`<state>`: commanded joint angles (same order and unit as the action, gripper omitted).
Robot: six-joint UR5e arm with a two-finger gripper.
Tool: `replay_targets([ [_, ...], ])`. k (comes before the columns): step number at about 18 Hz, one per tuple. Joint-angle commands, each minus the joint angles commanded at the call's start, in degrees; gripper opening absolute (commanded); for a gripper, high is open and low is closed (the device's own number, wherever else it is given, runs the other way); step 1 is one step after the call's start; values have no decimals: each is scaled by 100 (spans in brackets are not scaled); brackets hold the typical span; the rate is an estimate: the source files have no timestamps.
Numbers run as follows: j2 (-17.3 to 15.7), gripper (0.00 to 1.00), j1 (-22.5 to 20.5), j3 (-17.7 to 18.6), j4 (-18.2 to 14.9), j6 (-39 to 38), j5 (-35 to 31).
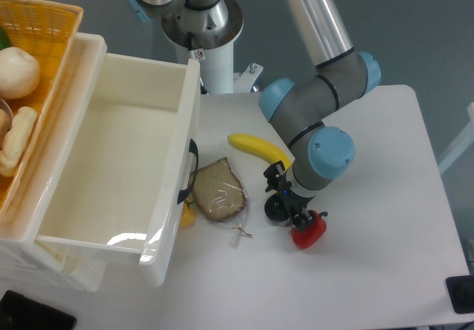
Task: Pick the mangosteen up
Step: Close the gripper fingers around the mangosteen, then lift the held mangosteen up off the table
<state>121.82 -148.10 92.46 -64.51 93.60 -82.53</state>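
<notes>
- the table (385,197) is carrying the whole scene, with a large white bin (118,167) sitting open on its left side.
- the arm (318,115) is reaching down over the middle of the table, its wrist blocking most of the view below.
- a banana (255,149) and a wrapped slice of bread (218,191) are lying between the bin and the gripper.
- a red pepper (309,230) is resting just beside the gripper, apparently touching it.
- the mangosteen (277,210) is showing only as a dark round edge under the wrist, left of the pepper.
- the gripper (290,210) is sitting low over the mangosteen; its fingers are hidden, so how far apart they are, and whether they are gripping anything, cannot be told.
- judgement: the step in hand appears to be the grasp itself; it is best done by centring on the dark fruit, keeping the fingers off the pepper, and closing gently before lifting straight up.
</notes>
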Motion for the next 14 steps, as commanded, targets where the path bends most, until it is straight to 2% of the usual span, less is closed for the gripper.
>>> replay_targets([
  [3, 0, 61, 0, -9, 0, -17, 0],
  [8, -88, 55, -17, -35, -9, -97, 0],
  [14, -325, 53, -88, -333, -44, -255, -44],
])
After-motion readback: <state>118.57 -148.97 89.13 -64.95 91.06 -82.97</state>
